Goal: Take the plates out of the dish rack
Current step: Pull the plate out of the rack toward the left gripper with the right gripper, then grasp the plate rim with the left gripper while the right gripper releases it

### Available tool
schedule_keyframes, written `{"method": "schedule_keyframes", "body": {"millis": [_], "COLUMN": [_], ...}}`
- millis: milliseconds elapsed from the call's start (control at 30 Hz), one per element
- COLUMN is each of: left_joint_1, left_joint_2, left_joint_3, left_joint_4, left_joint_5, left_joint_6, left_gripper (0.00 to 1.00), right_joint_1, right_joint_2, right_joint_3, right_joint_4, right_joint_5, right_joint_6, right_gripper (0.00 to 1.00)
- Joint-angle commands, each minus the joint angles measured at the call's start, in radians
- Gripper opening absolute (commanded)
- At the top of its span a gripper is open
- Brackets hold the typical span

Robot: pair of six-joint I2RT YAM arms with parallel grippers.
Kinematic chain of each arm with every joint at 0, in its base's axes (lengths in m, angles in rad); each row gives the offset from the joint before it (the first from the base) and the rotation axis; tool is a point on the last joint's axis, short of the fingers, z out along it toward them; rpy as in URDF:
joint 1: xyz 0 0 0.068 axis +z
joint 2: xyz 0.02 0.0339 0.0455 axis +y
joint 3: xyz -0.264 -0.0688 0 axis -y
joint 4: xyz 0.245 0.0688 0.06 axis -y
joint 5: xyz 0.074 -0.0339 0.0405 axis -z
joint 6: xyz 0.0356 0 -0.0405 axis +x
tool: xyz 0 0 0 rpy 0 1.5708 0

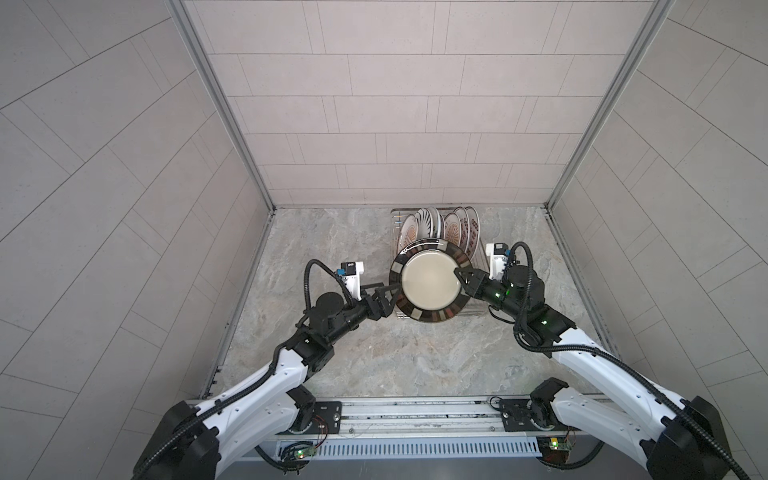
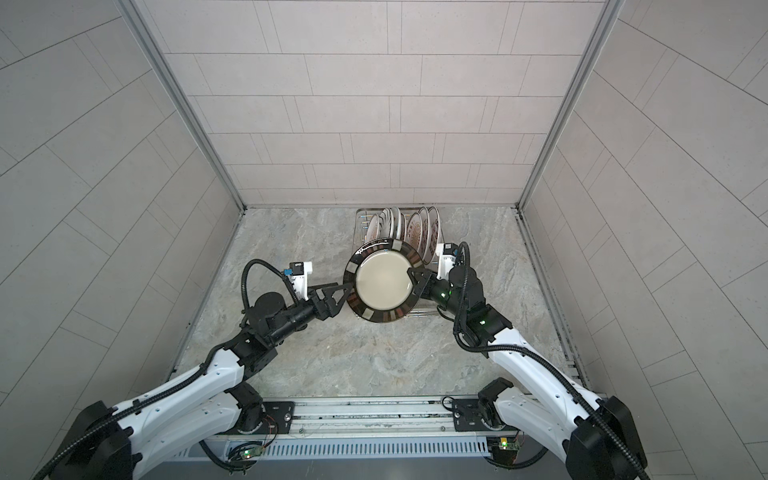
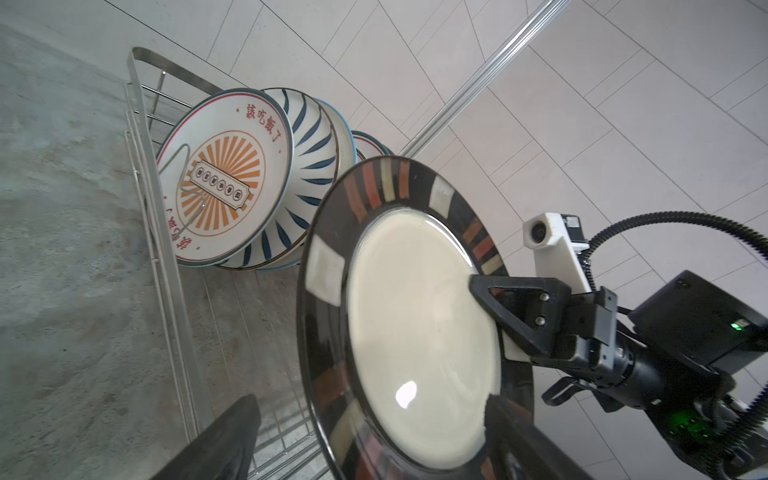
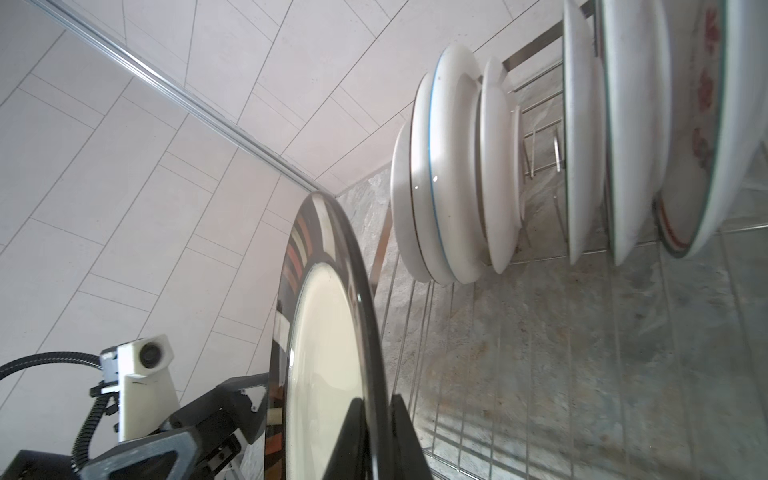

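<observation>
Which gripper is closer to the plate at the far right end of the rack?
Right. The right gripper, clamping the dark plate, sits just in front of the end plate; the left gripper is beyond the dark plate's opposite rim.

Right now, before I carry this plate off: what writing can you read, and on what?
"該吃飯了": red, on the rim of the orange-sunburst plate in the dish rack.
Its centre ticket, five small characters: too small to read.
Its opposite-rim red characters: partly hidden, unreadable.
Red marks on the rightmost plate in a top view: too small.
The dark-rimmed plate: no text.
</observation>
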Motion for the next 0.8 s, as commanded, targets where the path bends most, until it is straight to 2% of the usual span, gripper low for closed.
{"method": "schedule_keyframes", "body": {"millis": [0,200,300,433,600,667,767], "left_joint_1": [-0.004,-0.004,-0.001,-0.002,-0.003,-0.002,-0.001], "left_joint_2": [0.009,-0.019,-0.026,-0.030,-0.010,0.011,0.055], "left_joint_3": [-0.003,-0.032,-0.043,-0.059,-0.084,-0.086,-0.075], "left_joint_4": [0.063,0.090,0.099,0.143,0.185,0.216,0.251], "left_joint_5": [-0.041,-0.113,-0.127,-0.128,-0.115,-0.103,-0.083], "left_joint_6": [-0.023,-0.051,-0.077,-0.113,-0.130,-0.141,-0.161], "left_gripper": [0.85,0.67,0.49,0.37,0.32,0.26,0.28], "right_joint_1": [0.021,0.031,0.032,0.035,0.040,0.040,0.040], "right_joint_2": [0.011,0.073,0.092,0.128,0.160,0.164,0.163], "right_joint_3": [0.032,0.043,0.037,0.025,0.023,0.023,0.026], "right_joint_4": [0.280,0.333,0.353,0.402,0.421,0.421,0.415], "right_joint_5": [-0.046,-0.050,-0.042,-0.052,-0.056,-0.062,-0.069], "right_joint_6": [0.088,0.084,0.081,0.092,0.086,0.082,0.075], "right_gripper": [0.00,0.00,0.00,0.00,0.00,0.00,0.00]}}
